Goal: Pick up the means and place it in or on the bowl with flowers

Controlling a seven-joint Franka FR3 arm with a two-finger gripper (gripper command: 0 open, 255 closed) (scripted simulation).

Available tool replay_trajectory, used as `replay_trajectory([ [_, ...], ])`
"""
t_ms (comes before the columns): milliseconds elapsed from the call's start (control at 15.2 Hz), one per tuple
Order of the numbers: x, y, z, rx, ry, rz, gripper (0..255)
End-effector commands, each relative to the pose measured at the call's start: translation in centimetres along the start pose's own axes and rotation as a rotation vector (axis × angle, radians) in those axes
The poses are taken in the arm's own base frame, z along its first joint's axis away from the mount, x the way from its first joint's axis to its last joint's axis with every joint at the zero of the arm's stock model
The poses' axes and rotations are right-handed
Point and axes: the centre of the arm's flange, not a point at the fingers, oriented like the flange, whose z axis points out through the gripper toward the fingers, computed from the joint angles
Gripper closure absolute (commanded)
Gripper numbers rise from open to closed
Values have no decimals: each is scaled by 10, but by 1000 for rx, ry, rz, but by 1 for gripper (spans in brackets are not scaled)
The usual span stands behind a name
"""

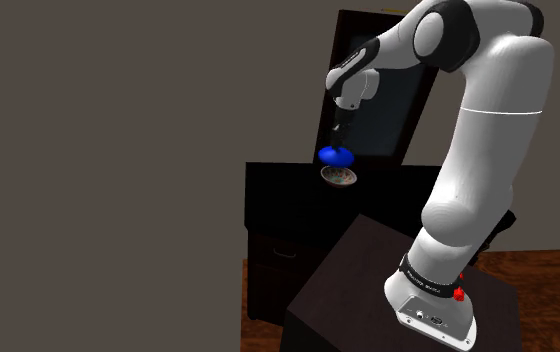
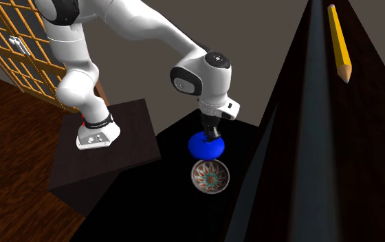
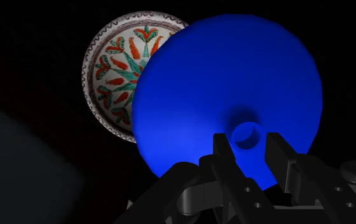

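Gripping a blue funnel (image 3: pixel 224 83) by its narrow spout, end effector (image 3: pixel 246 143) closed snugly on it, wide mouth pointing down for a clean drop. Hovering above the flower-painted bowl (image 3: pixel 114 70), sitting below and slightly aside on the dark bench (image 2: pixel 150 206), likely needing centring.

no legible text, labels or numbers, faint marks on the arm's base band (image 1: pixel 428 280), too small to read

A home's room: dark dresser (image 1: pixel 273 250), wooden floor (image 2: pixel 5 137), lattice door (image 2: pixel 9 41).
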Motion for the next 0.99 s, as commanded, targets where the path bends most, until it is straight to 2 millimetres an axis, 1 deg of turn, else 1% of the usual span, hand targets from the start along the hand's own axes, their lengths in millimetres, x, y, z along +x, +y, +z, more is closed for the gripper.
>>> replay_trajectory([
  [0, -1, 24, -7, 0, 0, -3, 255],
  [264, -6, 75, -24, 0, 0, -3, 255],
  [924, -7, 78, 29, 0, 0, -3, 255],
])
